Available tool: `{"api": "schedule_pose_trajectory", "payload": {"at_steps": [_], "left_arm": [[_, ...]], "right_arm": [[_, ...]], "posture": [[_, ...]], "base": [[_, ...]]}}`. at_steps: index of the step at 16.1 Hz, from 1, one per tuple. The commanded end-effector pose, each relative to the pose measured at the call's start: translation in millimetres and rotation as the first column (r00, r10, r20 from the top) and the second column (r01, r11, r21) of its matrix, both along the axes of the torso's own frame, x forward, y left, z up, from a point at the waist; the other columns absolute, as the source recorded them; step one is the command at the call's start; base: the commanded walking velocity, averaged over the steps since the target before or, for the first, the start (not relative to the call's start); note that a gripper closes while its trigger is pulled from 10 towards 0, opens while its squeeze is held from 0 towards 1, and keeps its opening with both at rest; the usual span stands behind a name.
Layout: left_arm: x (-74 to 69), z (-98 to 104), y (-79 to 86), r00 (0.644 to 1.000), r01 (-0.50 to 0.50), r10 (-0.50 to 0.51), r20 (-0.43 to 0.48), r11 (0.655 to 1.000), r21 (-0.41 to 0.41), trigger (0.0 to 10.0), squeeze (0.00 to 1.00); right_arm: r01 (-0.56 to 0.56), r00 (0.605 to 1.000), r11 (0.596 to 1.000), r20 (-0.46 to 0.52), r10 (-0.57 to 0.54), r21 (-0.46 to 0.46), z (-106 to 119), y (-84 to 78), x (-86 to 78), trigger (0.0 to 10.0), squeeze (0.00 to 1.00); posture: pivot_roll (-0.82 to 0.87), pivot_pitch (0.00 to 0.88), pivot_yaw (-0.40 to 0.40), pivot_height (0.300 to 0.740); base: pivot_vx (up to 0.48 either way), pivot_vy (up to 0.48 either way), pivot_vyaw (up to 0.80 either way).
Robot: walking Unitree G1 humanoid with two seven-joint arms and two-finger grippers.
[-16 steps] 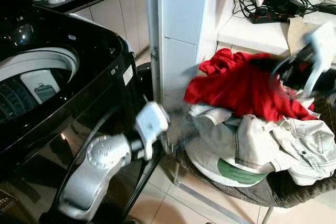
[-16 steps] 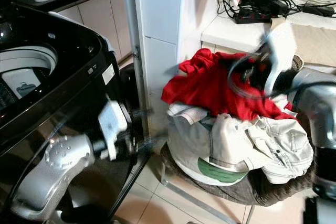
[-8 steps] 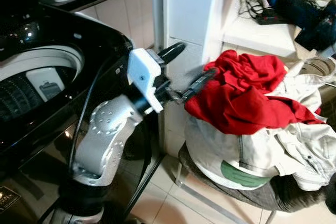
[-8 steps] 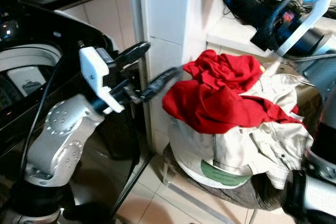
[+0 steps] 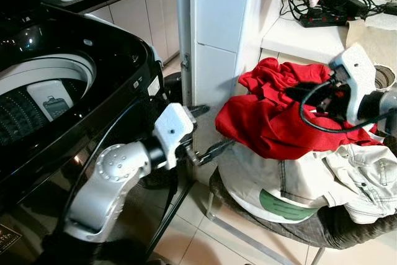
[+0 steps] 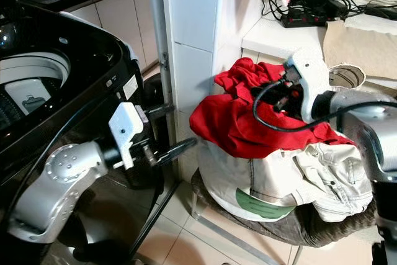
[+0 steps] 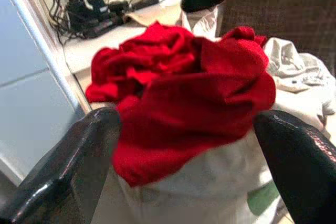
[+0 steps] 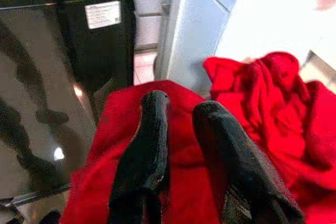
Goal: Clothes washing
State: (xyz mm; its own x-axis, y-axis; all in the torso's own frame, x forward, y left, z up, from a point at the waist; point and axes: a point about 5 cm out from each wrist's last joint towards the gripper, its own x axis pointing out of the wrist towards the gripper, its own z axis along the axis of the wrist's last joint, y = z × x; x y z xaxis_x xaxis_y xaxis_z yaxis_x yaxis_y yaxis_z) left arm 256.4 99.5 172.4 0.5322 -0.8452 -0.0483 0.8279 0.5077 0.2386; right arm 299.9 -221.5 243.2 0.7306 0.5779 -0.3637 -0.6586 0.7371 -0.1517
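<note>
Two grippers close in on a red garment (image 5: 279, 119) heaped on top of a pile of pale clothes (image 5: 322, 175) on a dark stool (image 5: 338, 228), just beside a white pillar (image 5: 217, 35) and the black top-loading washing machine (image 5: 68, 85), whose lid is up and whose drum (image 5: 25, 100) stands open. The left gripper (image 5: 208, 131) sits between the machine and the pile with its black fingers (image 7: 79, 161) spread wide apart and empty, the red cloth framed between them in the left wrist view. The right gripper (image 8: 184, 145) rests over the top of the red cloth, its fingers close together with a narrow gap; no fold can be seen pinched between them, so it appears to hold nothing yet. To do this step well, the right gripper probably needs to open, press down into a thick bunched fold near the crest of the garment and close firmly, so the whole piece lifts free rather than a thin edge that slips out; the left can then take the loose front hem to keep it from dragging the pale clothes off the stool on the way to the drum. Compared with half a second ago, the left arm has risen slightly beside the cloth's edge, while the right gripper has come down from up near the power strips (image 5: 325, 10) onto the red garment.
</note>
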Motion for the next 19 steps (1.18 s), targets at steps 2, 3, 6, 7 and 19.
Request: {"api": "schedule_pose_trajectory", "payload": {"at_steps": [2, 3, 6, 7, 19], "left_arm": [[-3.8, -1, 3.9, 1.000, 0.013, -0.013, -0.023, 1.000, 0.018, 10.0, 0.00], [-6.7, -3, 3.8, 0.999, 0.027, -0.026, -0.040, 0.999, 0.027, 10.0, 0.00], [-5.9, -5, 2.5, 0.998, 0.025, -0.023, -0.054, 1.000, 0.020, 10.0, 0.00], [-4.3, -6, 2.8, 0.998, 0.009, -0.009, -0.060, 1.000, 0.012, 10.0, 0.00], [-8.0, -8, -1.2, 0.995, 0.031, -0.031, -0.091, 1.000, 0.003, 10.0, 0.00]], "right_arm": [[-0.065, 0.998, 0.996, -0.024, 0.063, -0.053, 0, 8.8, -2.1, 10.0, 1.00], [-0.088, 0.995, 0.987, -0.058, 0.081, -0.132, -9, 9.9, -2.8, 10.0, 1.00], [-0.081, 0.995, 0.971, -0.078, 0.065, -0.225, -19, 9.4, 1.4, 10.0, 1.00], [-0.080, 0.995, 0.969, -0.076, 0.064, -0.233, -19, 9.6, 2.4, 10.0, 1.00], [-0.112, 0.992, 0.831, -0.103, 0.066, -0.544, -32, -5.5, 16.2, 10.0, 0.38]], "posture": [[-0.07, 0.000, 0.008, 0.740], [-0.07, 0.000, 0.007, 0.740], [-0.07, 0.000, 0.011, 0.740], [-0.07, 0.000, 0.011, 0.740], [-0.07, 0.000, 0.004, 0.740]], "base": [[0.000, 0.000, 0.00], [0.000, 0.000, 0.00], [0.000, 0.000, 0.00], [0.000, 0.000, 0.00], [0.000, 0.000, 0.00]]}}
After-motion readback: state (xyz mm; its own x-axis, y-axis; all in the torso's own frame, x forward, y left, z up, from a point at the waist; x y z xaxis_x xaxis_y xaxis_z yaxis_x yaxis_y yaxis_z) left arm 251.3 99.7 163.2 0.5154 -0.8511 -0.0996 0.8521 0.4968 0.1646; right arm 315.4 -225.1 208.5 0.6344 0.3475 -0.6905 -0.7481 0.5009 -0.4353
